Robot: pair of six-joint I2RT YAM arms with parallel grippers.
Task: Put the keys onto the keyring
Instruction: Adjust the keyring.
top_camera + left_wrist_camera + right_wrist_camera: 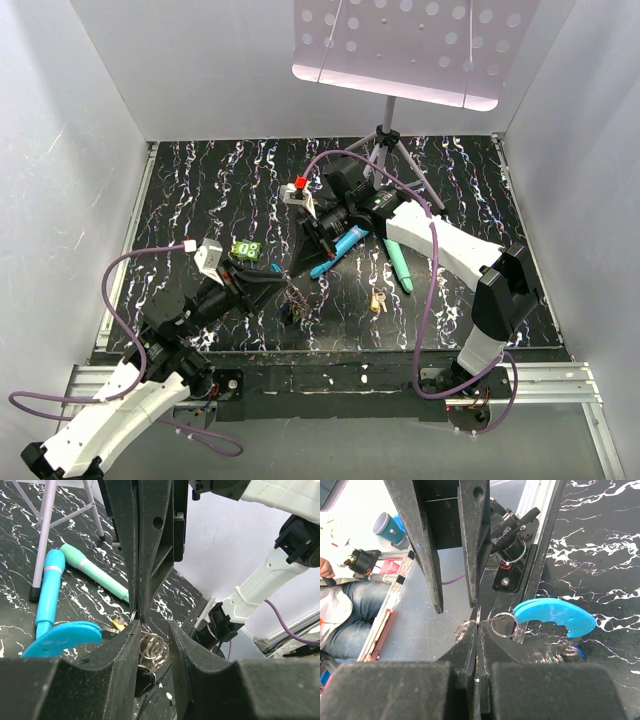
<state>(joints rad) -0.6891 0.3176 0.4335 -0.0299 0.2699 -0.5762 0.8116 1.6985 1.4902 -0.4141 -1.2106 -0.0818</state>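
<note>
Keyring (555, 619), pinched by right gripper (478, 625), wrist view

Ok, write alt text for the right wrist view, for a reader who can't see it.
The right gripper, jaws shut, pinches a thin metal ring of the keyring, whose bright blue curved section shows just to the right against the black marbled table. The left gripper hangs above it with its jaws apart.

Bright metal keyring (495, 619) with a smooth blue plastic section (555, 616) — the right gripper (478, 625) matt, grainy black.
</note>
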